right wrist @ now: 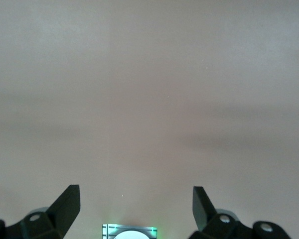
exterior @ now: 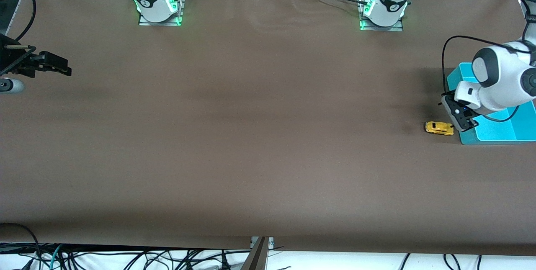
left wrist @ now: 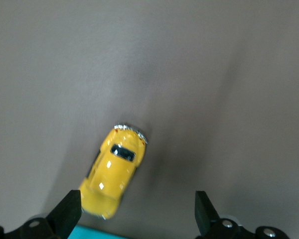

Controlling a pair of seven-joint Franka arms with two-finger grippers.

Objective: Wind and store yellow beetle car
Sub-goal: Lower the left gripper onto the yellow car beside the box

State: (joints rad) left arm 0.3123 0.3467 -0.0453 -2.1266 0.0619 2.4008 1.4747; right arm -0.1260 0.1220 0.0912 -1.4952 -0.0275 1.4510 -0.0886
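Yellow beetle car (exterior: pixel 439 128) sits on the brown table (exterior: pixel 251 157) toward the left arm's end, just beside the left gripper (exterior: pixel 464 124), which hangs low over the edge of a turquoise tray (exterior: pixel 502 132). Right gripper (exterior: pixel 54 65) waits at the other end of the table. From the left wrist, the car (left wrist: pixel 113 170) lies on the cloth just ahead of the spread fingers (left wrist: pixel 67 211), untouched. From the right wrist, parted fingers (right wrist: pixel 70 204) frame bare cloth.
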